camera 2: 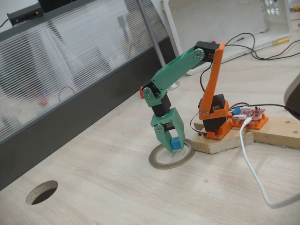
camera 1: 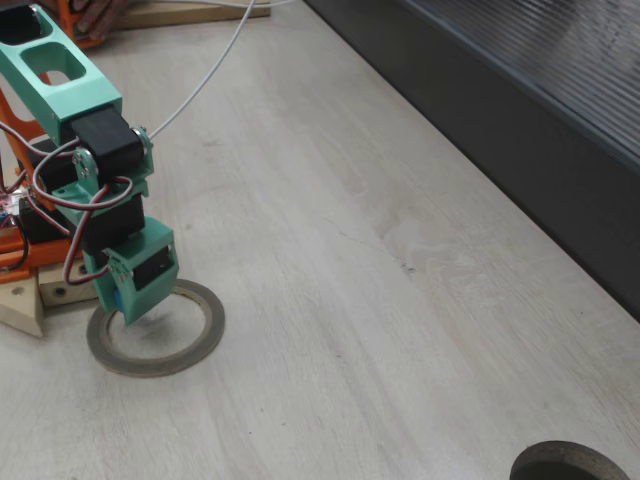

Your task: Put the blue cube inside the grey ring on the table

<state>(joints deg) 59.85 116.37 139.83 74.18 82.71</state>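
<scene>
We see the jaws pinching the blue cube [camera 2: 176, 143] over the grey ring [camera 2: 159, 162].

The green gripper [camera 2: 169, 146] points down above the ring's opening, the cube held between its fingers just above the worktop [camera 2: 117, 187]. In the other fixed view we make out the ring [camera 1: 205, 335] flat on the pale wood beside the arm's wooden base [camera 1: 25, 300]. A dark round hole [camera 2: 42, 192] lies well apart.

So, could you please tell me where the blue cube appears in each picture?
A fixed view: the blue cube peeks out beneath the claw, lower left.
Another fixed view: the cube sits between the claw's fingers, centre.
Shared landmark: the grey ring beneath it.
</scene>
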